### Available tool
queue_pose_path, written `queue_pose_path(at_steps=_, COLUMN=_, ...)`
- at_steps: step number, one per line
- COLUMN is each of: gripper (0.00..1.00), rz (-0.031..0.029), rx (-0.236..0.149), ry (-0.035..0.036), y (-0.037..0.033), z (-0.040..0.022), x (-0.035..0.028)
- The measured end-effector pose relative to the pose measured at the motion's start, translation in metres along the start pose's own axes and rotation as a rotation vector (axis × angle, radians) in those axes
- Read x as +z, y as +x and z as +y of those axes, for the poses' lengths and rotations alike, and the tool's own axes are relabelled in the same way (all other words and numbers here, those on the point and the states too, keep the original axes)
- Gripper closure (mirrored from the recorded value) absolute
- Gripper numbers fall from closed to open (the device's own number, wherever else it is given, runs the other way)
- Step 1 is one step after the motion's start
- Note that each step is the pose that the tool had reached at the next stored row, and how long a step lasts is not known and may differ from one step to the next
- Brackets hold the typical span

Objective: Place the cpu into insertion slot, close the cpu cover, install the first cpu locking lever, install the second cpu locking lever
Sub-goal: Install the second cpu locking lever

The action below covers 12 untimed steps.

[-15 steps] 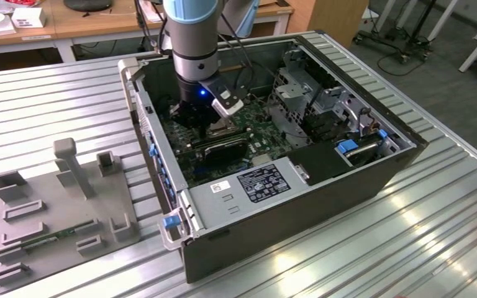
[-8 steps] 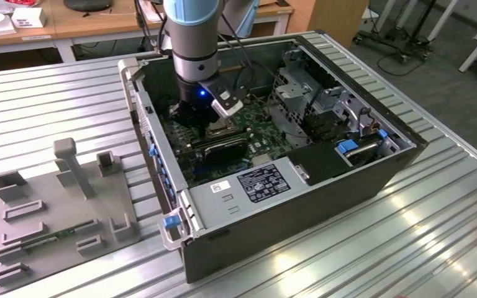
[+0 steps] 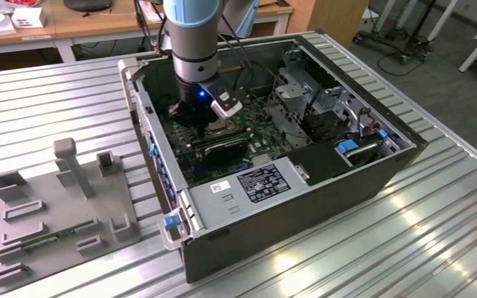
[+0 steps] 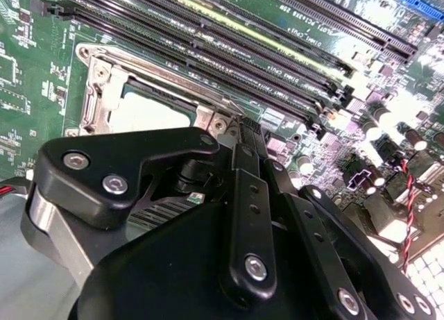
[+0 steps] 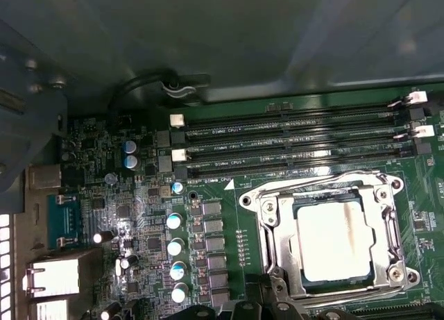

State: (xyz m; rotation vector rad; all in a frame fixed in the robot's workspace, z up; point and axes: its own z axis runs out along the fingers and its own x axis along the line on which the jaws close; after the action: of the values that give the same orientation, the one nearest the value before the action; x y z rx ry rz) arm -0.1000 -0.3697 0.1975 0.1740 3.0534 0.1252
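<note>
cpu (image 5: pixel 331 240) seated in insertion slot (image 5: pixel 272 237) (cover (image 5: pixel 386 226) closed)

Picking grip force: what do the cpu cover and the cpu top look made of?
cpu cover: looks like bright stamped sheet metal, silvery with glare along its edges. cpu: pale matte metallic top, likely a plated metal lid, with a soft, even sheen. The gripper sits beside the socket; its links look like matte black metal or plastic.

Arm upright, wrist down, black gripper (image 4: pixel 243 136) low, jaws together
</note>
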Motion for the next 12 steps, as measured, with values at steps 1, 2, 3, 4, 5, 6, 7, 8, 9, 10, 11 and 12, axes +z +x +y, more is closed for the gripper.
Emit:
queue_pose_path(at_steps=1, gripper=0.90, rz=0.0000, rx=0.000, ry=-0.0008, y=0.0000, z=0.0000, x=0.0001)
queue_pose_path(at_steps=2, gripper=0.90, rz=0.0002, rx=0.000, ry=-0.0016, y=0.0001, z=-0.0001, x=0.0001)
queue_pose_path(at_steps=3, gripper=0.90, rz=0.0003, rx=0.000, ry=-0.0023, y=0.0001, z=-0.0001, x=0.0001)
queue_pose_path(at_steps=4, gripper=0.90, rz=0.0004, rx=0.000, ry=-0.0032, y=0.0001, z=-0.0001, x=0.0002)
queue_pose_path(at_steps=5, gripper=0.90, rz=0.0005, rx=0.000, ry=-0.0041, y=0.0001, z=-0.0001, x=0.0002)
queue_pose_path(at_steps=6, gripper=0.90, rz=0.0005, rx=0.000, ry=-0.0045, y=0.0001, z=-0.0001, x=0.0002)
queue_pose_path(at_steps=7, gripper=0.90, rz=0.0005, rx=0.000, ry=-0.0047, y=0.0001, z=-0.0001, x=0.0002)
queue_pose_path(at_steps=8, gripper=0.90, rz=0.0005, rx=0.000, ry=-0.0048, y=0.0001, z=-0.0001, x=0.0003)
queue_pose_path(at_steps=9, gripper=0.90, rz=0.0005, rx=0.000, ry=-0.0048, y=0.0001, z=-0.0001, x=0.0002)
queue_pose_path(at_steps=10, gripper=0.90, rz=0.0006, rx=0.000, ry=-0.0047, y=0.0001, z=-0.0001, x=0.0002)
queue_pose_path(at_steps=11, gripper=0.90, rz=0.0006, rx=0.000, ry=-0.0047, y=0.0001, z=-0.0001, x=0.0002)
queue_pose_path(at_steps=12, gripper=0.90, rz=0.0006, rx=0.000, ry=-0.0048, y=0.0001, z=-0.0001, x=0.0002)
